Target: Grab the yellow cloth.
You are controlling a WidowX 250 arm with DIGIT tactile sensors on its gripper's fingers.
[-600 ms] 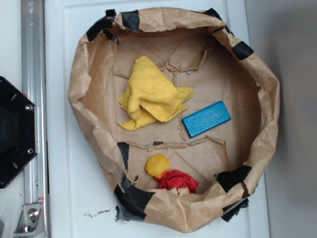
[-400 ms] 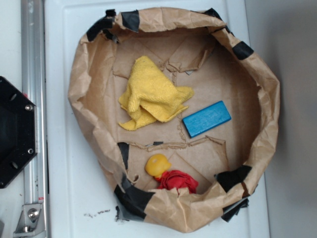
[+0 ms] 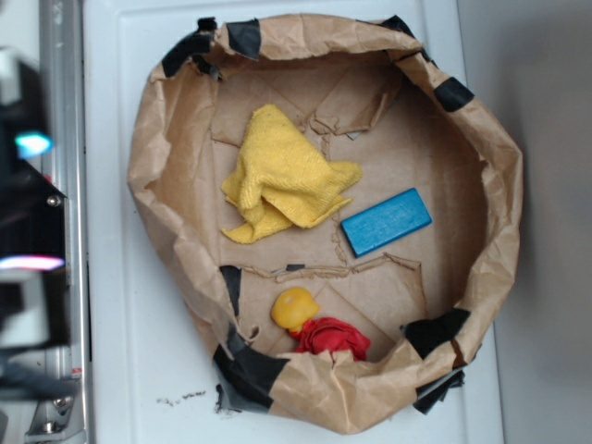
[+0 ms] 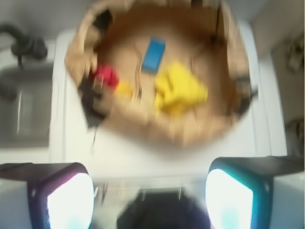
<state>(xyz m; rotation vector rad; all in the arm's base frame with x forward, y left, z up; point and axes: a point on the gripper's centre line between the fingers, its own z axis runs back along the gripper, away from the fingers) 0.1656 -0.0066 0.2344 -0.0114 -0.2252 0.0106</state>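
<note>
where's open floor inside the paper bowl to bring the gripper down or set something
Most bare paper lies on the right side, between the blue block and the paper wall, and along the top above the yellow cloth. A smaller patch sits right of the red fabric. It is crowded around the cloth, block and yellow ball.

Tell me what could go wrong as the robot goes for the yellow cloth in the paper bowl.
1. The bowl's raised paper wall stands between the arm, at the left edge, and the yellow cloth; a low approach could snag it.
2. The blue block lies close beside the cloth, so a wide grab might bump it.
3. The wrist view is blurred, so aim may be off.
</note>
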